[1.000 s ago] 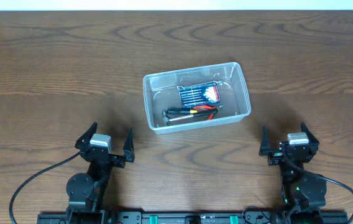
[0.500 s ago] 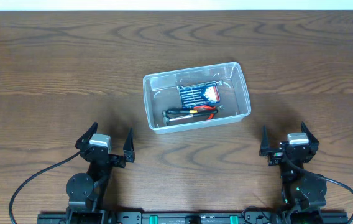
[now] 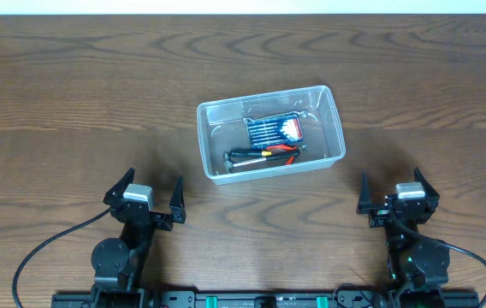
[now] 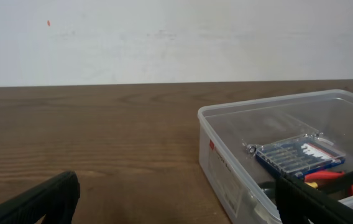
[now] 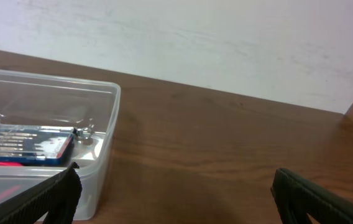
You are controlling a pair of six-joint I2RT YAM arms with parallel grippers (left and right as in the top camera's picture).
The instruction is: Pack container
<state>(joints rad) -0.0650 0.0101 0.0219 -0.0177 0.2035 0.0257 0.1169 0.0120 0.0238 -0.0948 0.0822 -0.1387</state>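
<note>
Broadly, the dark brown wood-grain table fills the overhead view, and a plain white wall rises behind its far edge in both wrist views. The clear, colourless plastic rectangular container, shallow, with rounded corners and a rim, sits slightly right of the table's middle, turned a little so its right end lies farther from the arms. It stands apart from both arms, with a stretch of table between it and each of them. The two black arms sit at the near edge, well apart from one another. The left tool is spread wide with nothing between its dark fingers, and from its wrist camera the container's near corner shows to the right, partly behind the right-hand finger. The right tool is likewise spread wide and holds nothing. Its fingers frame the container's right end at the left of that view, the left-hand finger crossing the lower wall. A black cable loops out from the left arm's base and another from the right. Inside the container a flat blue case of thin metal bits with a white and red label lies toward the far side. Just in front of it lie red-and-black-handled pliers, and beside those, toward the left wall, a dark metal hand tool too small to tell apart further.
</note>
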